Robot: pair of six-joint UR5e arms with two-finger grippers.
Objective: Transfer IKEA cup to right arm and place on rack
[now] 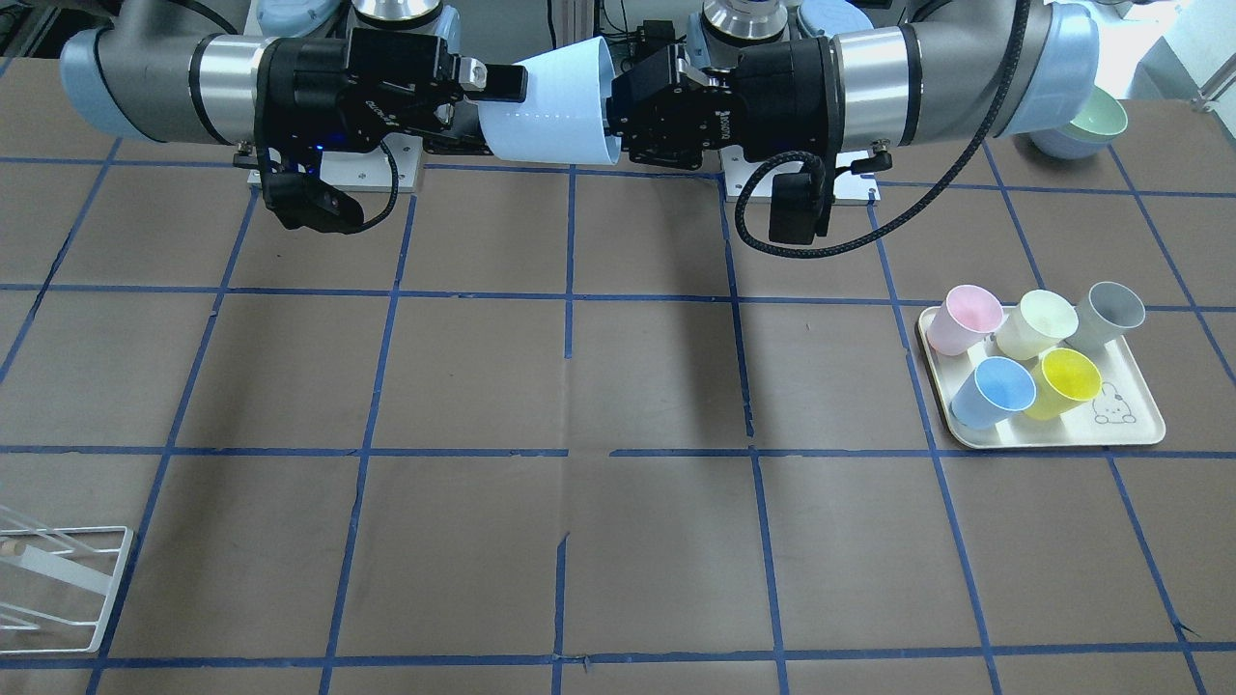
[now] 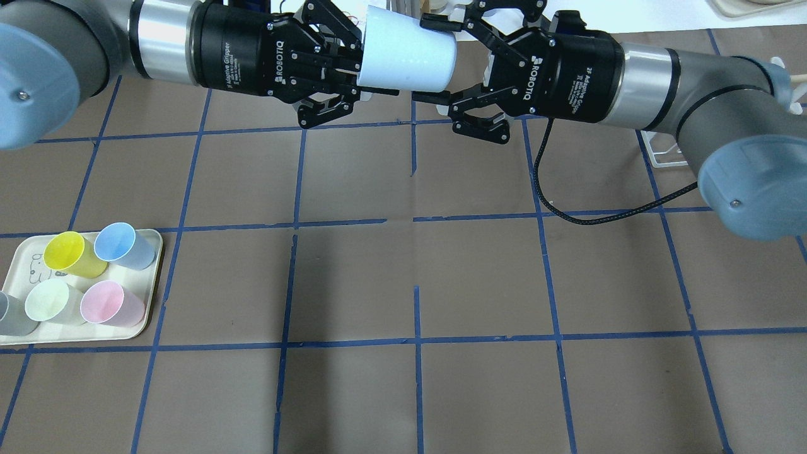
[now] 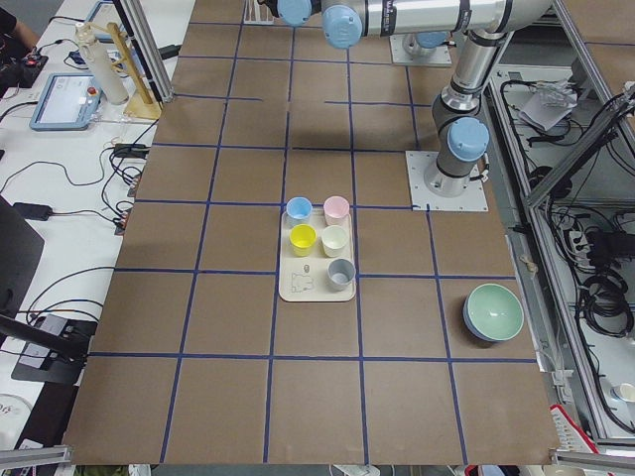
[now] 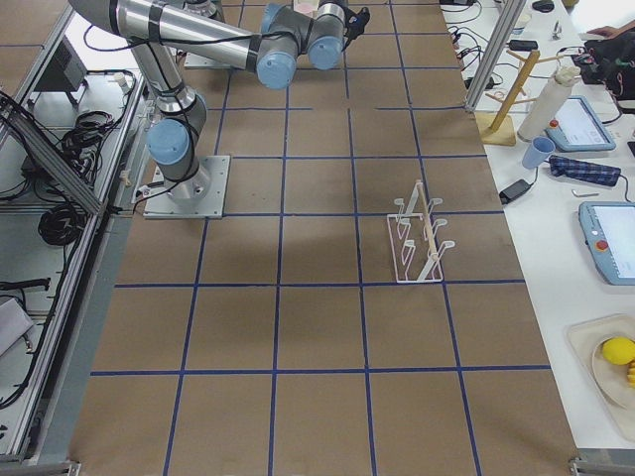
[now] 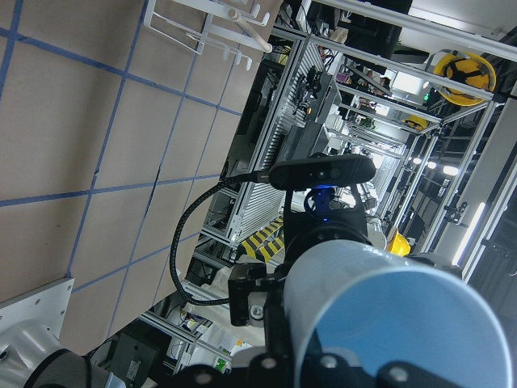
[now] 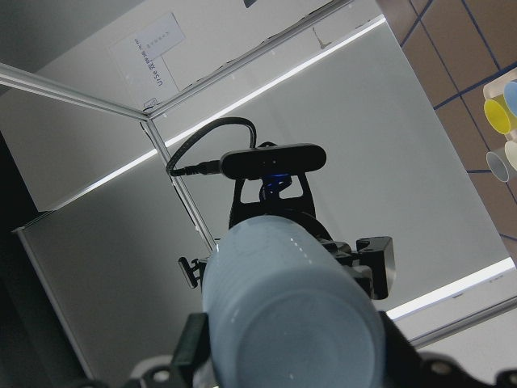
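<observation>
With the left hand (image 2: 362, 60) pinching the cup (image 2: 406, 57) and the right hand (image 2: 441, 60) spread around its base, premature release risks dropping it onto the table (image 2: 479, 271).

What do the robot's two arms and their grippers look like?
The left arm and right arm are silver-grey tubes with light-blue joint caps. The left gripper and right gripper are black, two-fingered, lettered ROBOTIQ in white. The left arm carries a thick braided cable, the right a similar cable.
</observation>
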